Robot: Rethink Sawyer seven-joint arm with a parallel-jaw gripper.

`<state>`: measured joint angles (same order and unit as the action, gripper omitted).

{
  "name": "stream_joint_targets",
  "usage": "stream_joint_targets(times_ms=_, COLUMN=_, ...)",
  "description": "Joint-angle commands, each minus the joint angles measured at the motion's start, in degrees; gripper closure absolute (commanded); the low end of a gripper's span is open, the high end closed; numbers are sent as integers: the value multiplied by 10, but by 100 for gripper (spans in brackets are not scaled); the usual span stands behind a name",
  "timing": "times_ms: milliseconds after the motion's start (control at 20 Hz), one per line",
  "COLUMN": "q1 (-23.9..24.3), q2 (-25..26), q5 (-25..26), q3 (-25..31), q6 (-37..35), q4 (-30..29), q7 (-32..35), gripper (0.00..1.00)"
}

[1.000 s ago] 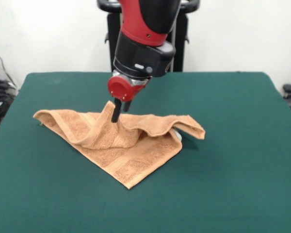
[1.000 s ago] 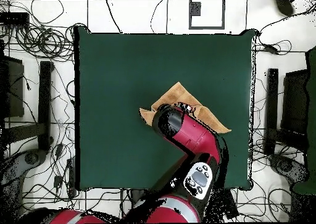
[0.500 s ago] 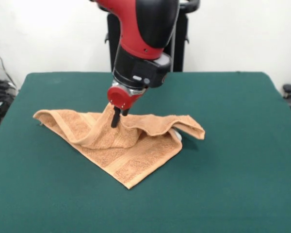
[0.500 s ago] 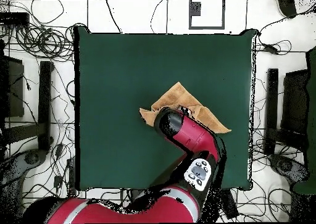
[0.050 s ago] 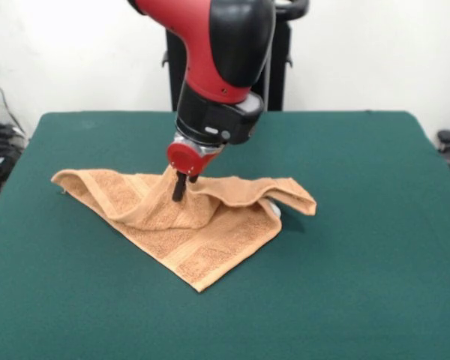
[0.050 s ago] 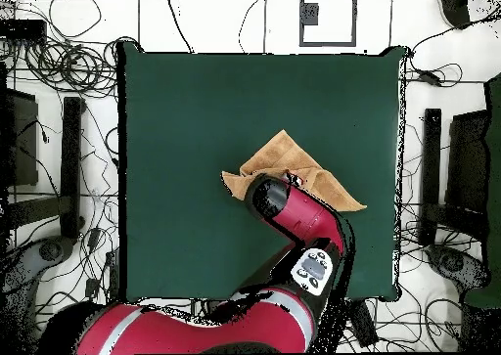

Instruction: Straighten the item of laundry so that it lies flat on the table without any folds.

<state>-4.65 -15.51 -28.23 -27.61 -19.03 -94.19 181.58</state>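
A red and black robot arm is reaching down over a dark green table, and its gripper is pressing into the raised middle of an orange-tan towel. The dark fingers are sitting close together with a peak of cloth bunched up around them, so the gripper appears to be pinching a fold of the towel between nearly closed fingers. The towel is lying near the middle of the table, toward the robot's side, in a rough triangle with one corner pointing at the front camera. It is folded over itself: a rumpled ridge is running across its far edge, and one end of it is lifting off the table. In the overhead view the arm is covering part of the towel, and the gripper itself is hiding beneath it.
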Motion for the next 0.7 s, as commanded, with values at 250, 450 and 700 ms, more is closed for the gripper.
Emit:
stream_joint_targets(times_ms=250, q1=-26, q2=27, q5=16, q3=45, q6=-61, q4=46, q7=22, gripper=100)
stream_joint_targets(times_ms=450, q1=-19, q2=22, q5=19, q3=54, q6=-56, q4=38, q7=13, gripper=100)
stream_joint_targets(times_ms=700, q1=-17, q2=19, q5=24, q3=54, q6=-79, q4=45, q7=6, gripper=100)
